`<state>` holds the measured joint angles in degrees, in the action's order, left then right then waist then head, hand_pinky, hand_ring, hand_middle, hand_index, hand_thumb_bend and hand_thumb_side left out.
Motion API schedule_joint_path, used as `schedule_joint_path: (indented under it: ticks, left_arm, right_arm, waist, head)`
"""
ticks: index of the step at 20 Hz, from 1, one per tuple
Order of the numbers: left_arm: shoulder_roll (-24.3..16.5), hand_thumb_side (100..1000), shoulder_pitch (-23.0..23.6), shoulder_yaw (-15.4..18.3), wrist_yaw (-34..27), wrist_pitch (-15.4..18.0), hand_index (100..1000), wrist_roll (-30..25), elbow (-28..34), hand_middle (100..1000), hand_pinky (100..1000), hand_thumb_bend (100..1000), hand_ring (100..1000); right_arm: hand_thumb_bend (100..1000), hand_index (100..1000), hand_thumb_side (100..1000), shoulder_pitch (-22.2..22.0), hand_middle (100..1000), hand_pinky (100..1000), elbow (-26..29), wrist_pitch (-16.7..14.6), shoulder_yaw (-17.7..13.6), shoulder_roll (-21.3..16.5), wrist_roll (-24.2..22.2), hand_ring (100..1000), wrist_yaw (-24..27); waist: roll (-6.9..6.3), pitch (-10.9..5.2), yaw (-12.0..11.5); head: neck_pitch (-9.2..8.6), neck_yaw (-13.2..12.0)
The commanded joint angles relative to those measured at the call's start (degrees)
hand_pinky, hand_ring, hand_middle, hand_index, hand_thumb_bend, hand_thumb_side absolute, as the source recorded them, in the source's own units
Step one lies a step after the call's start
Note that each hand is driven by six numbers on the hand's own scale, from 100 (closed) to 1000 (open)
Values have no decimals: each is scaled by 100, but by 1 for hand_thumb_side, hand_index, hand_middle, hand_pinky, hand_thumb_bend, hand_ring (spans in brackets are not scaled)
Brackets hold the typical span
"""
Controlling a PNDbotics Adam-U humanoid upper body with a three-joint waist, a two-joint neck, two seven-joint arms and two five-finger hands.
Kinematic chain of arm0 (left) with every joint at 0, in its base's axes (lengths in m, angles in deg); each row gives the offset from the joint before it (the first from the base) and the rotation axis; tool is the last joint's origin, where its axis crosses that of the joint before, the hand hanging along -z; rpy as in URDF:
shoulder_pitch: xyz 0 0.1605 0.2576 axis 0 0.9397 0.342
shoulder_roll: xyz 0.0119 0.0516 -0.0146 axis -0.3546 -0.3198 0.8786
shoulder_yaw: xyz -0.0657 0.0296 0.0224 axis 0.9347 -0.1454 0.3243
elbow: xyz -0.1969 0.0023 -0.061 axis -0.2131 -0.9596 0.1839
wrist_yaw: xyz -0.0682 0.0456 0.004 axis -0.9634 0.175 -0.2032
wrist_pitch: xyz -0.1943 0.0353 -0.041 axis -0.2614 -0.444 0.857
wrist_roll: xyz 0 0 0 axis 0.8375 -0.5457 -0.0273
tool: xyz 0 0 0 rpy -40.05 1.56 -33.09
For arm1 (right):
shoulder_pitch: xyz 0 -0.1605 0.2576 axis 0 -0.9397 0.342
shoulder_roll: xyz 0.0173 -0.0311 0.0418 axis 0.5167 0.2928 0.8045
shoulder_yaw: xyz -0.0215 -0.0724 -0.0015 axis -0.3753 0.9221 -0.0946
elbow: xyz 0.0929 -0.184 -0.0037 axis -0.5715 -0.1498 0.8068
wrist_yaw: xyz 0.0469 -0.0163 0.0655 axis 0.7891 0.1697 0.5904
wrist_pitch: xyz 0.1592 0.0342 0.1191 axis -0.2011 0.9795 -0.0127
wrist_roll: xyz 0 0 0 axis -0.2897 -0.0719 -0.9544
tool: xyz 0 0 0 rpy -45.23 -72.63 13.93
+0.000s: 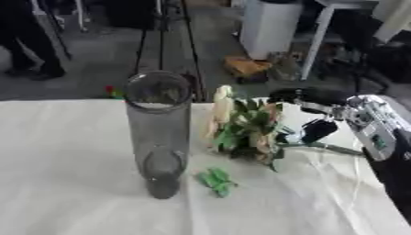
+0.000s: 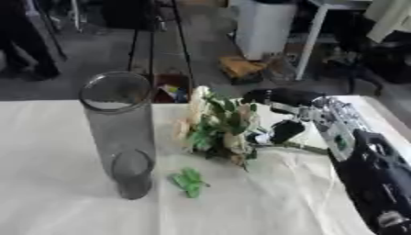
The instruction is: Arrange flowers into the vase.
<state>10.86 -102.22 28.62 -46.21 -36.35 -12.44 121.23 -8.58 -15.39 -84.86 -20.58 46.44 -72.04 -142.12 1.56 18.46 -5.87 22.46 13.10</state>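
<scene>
One bunch of flowers (image 1: 245, 128) lies with its stems at my open right hand (image 1: 309, 114), on the counter (image 1: 72, 183) beside the empty vase (image 1: 160, 133). Next: grip, lift, tip stems into it.

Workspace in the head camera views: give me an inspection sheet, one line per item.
Surface: table under a white cloth, wrinkled on the right.
Job's things: clear glass vase upright, no flowers in it; flower bunch with cream blooms and green leaves to its right, stem trailing right.
Clutter: loose green leaf sprig on the cloth in front of the bunch.
Robot hands: right robot hand at the bunch's stem end, fingers open; left robot hand not in view.
Cables: nothing seen.
Surroundings: grey floor, white cabinet and a white table leg behind.
</scene>
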Motion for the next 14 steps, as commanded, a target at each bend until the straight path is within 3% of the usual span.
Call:
schedule_joint_path:
  ticks: [1,6,14]
  left_arm:
    - [-33,923,-103,-2,-21,17,913,-13,69,868,797,100,852]
    - [-35,923,-102,-2,-11,24,913,-10,69,869,797,100,852]
    - [-29,922,-99,-11,12,36,912,-19,69,869,798,100,853]
  right_arm:
    - [509,1000,522,34,1000,829,-83,-32,-68,-89,349,1000,-553]
    - [487,1000,523,-31,1000,843,-304,-134,-93,-64,617,1000,-889]
    - [453,1000,531,-123,1000,870,-446,-46,-234,-129,707,1000,-885]
  waist:
    - [-10,-84,12]
    - [-27,-63,25]
    - [-66,-24,40]
  head:
    - [-93,23]
    - [-126,27]
    - [-202,10]
